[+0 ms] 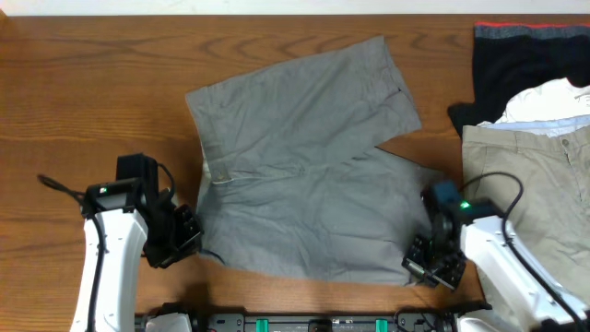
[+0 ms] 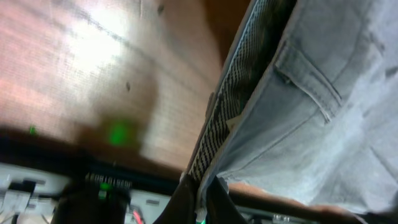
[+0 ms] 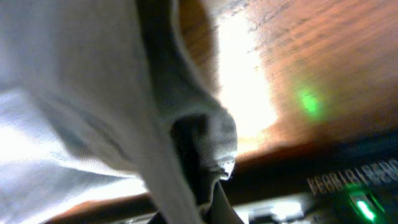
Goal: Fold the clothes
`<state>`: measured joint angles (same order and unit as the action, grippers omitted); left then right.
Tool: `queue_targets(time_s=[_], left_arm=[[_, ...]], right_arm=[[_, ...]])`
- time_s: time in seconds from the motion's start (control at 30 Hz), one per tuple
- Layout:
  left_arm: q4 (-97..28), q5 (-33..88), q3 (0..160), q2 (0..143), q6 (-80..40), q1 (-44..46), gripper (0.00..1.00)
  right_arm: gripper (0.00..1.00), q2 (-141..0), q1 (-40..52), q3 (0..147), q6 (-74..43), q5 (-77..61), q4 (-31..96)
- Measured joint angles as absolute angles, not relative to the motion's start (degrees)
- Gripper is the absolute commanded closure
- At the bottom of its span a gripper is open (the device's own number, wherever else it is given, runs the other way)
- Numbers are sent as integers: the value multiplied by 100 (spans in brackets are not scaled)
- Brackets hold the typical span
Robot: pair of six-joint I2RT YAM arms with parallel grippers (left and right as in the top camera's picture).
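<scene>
One pair of grey shorts [image 1: 304, 175] lies spread mid-frame on the wooden table [image 1: 74, 101]. The left gripper [image 1: 192, 235] clenches its waistband corner, the right gripper [image 1: 422, 267] its leg hem. At right: one beige trousers [image 1: 530, 175], one black garment [image 1: 507, 65].

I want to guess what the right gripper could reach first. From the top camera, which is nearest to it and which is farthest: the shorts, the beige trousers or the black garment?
1. The shorts: the right gripper is shut on their near right corner.
2. The beige trousers: at the table's right edge.
3. The black garment: in the far right corner.
</scene>
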<state>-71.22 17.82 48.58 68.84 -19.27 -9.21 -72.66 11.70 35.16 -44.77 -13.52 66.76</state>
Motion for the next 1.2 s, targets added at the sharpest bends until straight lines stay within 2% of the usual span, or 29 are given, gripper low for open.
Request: queue_targets(time_s=[0.23, 0.47, 0.7, 0.93, 1.2], left_arm=[[-7564, 1782, 4945, 5937, -2003, -921, 94], [-7564, 1782, 5000, 5627, -2078, -921, 94], [-6866, 1806, 5356, 5841, -2078, -921, 94], [-5347, 1918, 5527, 6302, -1933, -921, 94], [-3820, 2078, 5540, 7273, -1752, -921, 94]], right_arm=[[99, -6718, 1170, 5275, -4193, -1282, 7592], [99, -6858, 993, 6587, -3935, -1214, 7111], [99, -7749, 554, 7074, -3734, -1516, 5365], [99, -8930, 473, 7236, -3699, -2486, 2921], [99, -10092, 473, 7282, -4464, -3055, 357]])
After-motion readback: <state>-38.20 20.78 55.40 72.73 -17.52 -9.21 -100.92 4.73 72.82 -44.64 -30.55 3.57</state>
